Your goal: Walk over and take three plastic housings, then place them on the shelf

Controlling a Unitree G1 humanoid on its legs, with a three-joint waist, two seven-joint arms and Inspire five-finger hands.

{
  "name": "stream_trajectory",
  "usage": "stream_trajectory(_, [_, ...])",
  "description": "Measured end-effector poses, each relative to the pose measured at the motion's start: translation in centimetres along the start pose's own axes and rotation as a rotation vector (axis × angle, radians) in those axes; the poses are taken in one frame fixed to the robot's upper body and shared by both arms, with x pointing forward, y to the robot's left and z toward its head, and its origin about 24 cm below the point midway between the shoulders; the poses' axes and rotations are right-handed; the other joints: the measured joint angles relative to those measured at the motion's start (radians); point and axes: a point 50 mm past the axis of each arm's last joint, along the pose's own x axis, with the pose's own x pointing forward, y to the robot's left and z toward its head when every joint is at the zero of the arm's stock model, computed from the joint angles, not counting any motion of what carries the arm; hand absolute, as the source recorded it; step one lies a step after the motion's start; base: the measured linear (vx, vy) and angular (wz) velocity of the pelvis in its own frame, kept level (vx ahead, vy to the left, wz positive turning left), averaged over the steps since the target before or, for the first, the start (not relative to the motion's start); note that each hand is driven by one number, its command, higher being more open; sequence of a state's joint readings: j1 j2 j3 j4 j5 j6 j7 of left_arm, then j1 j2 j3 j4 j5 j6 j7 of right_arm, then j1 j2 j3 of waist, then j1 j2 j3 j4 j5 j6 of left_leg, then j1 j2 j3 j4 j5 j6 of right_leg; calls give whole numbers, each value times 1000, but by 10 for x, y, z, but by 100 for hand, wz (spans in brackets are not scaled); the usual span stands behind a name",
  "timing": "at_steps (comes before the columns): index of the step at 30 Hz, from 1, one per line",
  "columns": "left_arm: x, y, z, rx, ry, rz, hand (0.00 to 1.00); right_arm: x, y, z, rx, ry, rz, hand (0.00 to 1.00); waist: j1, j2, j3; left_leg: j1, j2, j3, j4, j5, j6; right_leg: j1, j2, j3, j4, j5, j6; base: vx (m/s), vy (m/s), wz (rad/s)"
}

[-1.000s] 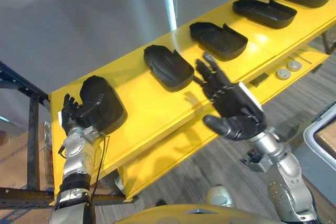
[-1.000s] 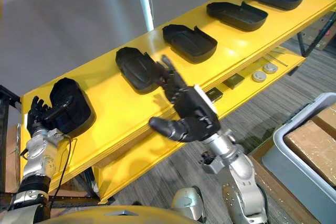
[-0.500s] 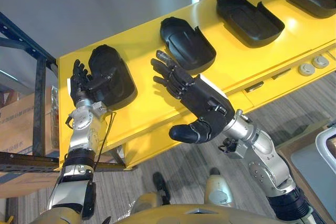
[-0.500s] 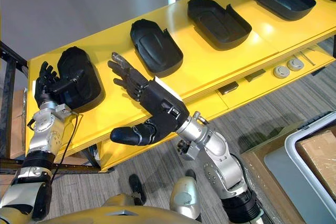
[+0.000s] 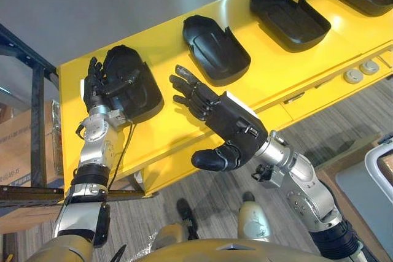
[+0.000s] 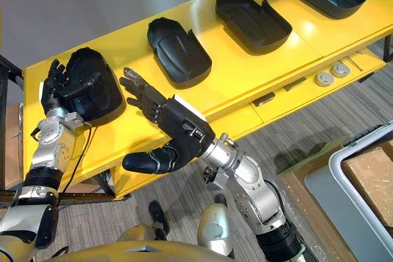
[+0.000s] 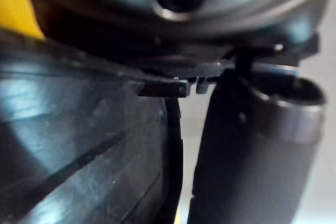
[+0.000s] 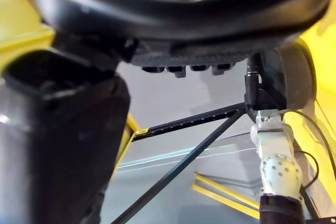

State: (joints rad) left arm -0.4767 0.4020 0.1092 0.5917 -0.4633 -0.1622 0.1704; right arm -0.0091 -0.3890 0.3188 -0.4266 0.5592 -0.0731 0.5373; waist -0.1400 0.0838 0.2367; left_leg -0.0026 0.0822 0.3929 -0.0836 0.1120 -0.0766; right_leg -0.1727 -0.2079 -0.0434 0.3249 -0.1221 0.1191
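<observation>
Over the last second my right hand (image 5: 232,128) swung, spread and empty, from the next housing (image 5: 215,47) toward the end housing (image 5: 138,90) on the yellow shelf (image 5: 169,121). My left hand (image 5: 98,90) stayed open at that housing's side, thumb over the rim, so a two-handed lift looked near. It lay hollow side up, its long axis running back to front across the shelf, parallel to its neighbour.

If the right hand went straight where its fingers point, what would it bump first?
Probably the black plastic housing at the left end of the yellow shelf, with the left hand at its side. The open right hand points towards it over bare shelf, but depth is unclear, so it might pass above.
</observation>
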Motion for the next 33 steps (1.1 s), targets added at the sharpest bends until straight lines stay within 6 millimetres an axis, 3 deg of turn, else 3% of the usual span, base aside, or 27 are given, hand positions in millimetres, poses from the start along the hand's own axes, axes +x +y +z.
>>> stream_trajectory(7, [4, -9, 0, 12, 18, -49, 100, -11, 1, -6, 28, 33, -39, 100, -17, 2, 2, -8, 6, 44, 79, -56, 6, 1, -4, 44, 3, -1, 1, 16, -1, -17])
stream_trajectory(18, [4, -1, -1, 45, 18, 46, 100, -24, 6, -11, 54, 64, -34, 100, -32, 9, -2, -5, 7, 60, 98, -69, 6, 5, -8, 52, 3, -1, 2, 5, -2, -2])
stream_trajectory(23, [1, 25, -2, 25, 26, 253, 100, -29, 10, -11, 63, 68, -43, 100, -38, 17, -5, 13, 7, 61, 94, -69, 6, 21, -6, 51, 0, -1, 2, 0, 0, 0])
stream_trajectory(28, [-19, 61, -15, 58, 49, 510, 100, -35, 7, -9, 34, 52, -107, 100, -43, 52, -36, 38, 2, 47, 63, -61, 6, 57, 1, 38, -34, 5, 11, 14, -13, 5])
stream_trajectory(30, [-27, 66, -5, 59, -31, 568, 100, -37, 3, -6, -18, 48, -159, 100, -43, 52, -44, 51, -2, 35, 45, -51, 8, 78, 0, 24, -50, 7, 14, 24, -5, 21])
stream_trajectory(33, [-39, 56, 22, 53, -236, 568, 100, -41, -7, -5, -48, 44, -260, 100, -20, 39, -76, 48, -1, 2, 40, -41, 8, 100, 1, -8, -76, 13, 17, 28, -10, 26])
